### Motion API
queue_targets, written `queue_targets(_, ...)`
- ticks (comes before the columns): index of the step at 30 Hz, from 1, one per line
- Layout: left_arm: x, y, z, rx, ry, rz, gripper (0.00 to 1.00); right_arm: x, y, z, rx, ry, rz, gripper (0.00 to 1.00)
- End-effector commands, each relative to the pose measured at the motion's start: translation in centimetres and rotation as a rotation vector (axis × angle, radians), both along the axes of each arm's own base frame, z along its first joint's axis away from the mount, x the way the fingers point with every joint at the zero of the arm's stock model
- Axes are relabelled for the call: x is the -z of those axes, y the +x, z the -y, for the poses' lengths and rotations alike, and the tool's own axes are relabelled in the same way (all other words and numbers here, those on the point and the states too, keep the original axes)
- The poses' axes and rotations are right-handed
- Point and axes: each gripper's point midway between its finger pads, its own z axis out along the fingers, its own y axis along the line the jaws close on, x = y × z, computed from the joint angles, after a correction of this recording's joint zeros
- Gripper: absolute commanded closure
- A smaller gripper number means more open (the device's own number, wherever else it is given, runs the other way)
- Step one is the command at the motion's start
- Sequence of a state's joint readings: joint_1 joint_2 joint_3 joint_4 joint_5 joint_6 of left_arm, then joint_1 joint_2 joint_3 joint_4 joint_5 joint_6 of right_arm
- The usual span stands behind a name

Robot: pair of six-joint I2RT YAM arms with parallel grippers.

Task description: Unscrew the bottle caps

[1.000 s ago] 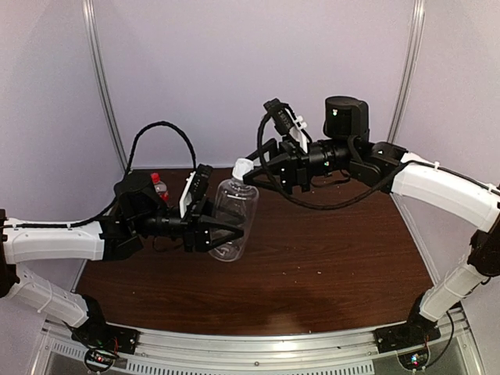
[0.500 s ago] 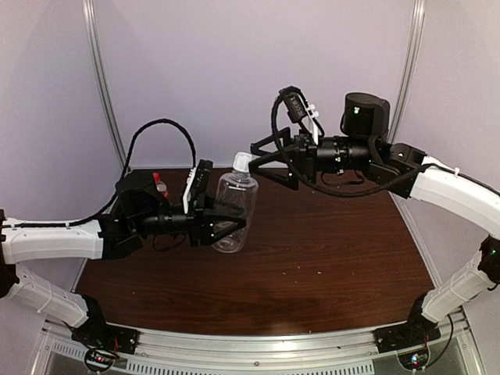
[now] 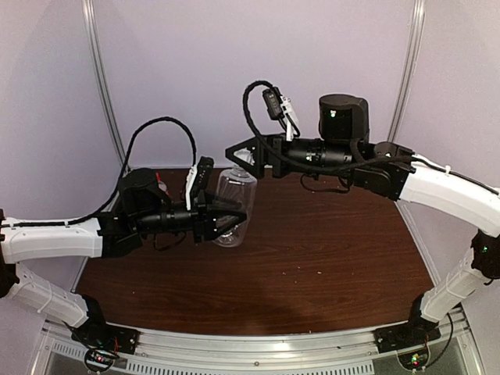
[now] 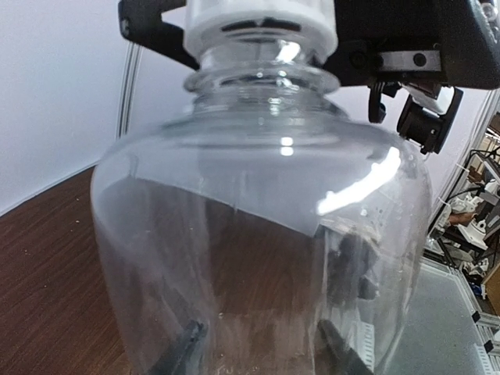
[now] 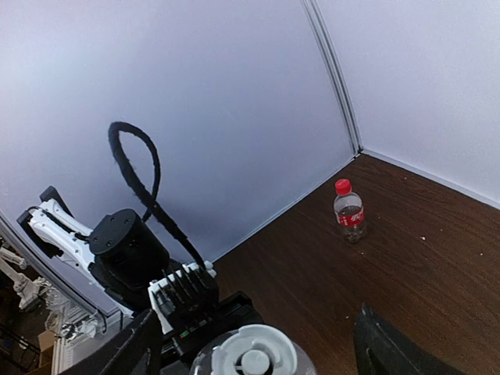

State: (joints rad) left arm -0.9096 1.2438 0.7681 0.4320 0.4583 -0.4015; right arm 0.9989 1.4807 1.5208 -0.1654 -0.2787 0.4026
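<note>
My left gripper (image 3: 226, 215) is shut on the body of the tall clear bottle (image 3: 233, 205), holding it upright above the table. In the left wrist view the bottle (image 4: 266, 250) fills the frame, with my fingertips (image 4: 187, 348) seen through its wall. Its white cap (image 5: 254, 355) sits on the neck. My right gripper (image 3: 241, 155) is open, one finger (image 5: 129, 351) on each side of the white cap (image 4: 262, 19), not touching it. The small red-labelled bottle (image 5: 349, 211) with its red cap (image 5: 342, 186) stands at the far left of the table, mostly hidden behind my left arm in the top view.
Pale walls close off the back and sides, with a metal strip (image 3: 105, 101) in the left corner. A black cable loop (image 3: 160, 129) arches over my left wrist. The brown table (image 3: 312, 258) stretches to the right and toward the front rail (image 3: 250, 344).
My right gripper opened, drew back to the right, then came left again with its jaws astride the white cap. The left gripper kept its hold and stood the bottle more upright.
</note>
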Motion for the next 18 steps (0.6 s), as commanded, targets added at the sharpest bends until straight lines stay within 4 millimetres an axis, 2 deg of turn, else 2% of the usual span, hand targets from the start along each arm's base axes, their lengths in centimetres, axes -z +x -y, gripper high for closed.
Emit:
queue_targets(1, -2.34, 0.78, -0.13, -0.037, -0.039, 0.058, 0.68, 0.47, 1.06, -0.23, 0.072, -0.019, -0.026, 0.23)
queue_targets(7, -2.18, 0.83, -0.31, -0.045, -0.031, 0.063, 0.68, 0.63, 1.04, -0.35, 0.072, -0.016, -0.020, 0.44)
queue_targets(13, -1.72, 0.85, -0.37, -0.049, -0.022, 0.062, 0.68, 0.50, 0.81, -0.33, 0.064, -0.008, -0.010, 0.48)
queue_targets(18, -1.64, 0.85, -0.52, -0.055, -0.021, 0.066, 0.68, 0.57, 0.70, -0.30, 0.059, -0.008, -0.004, 0.59)
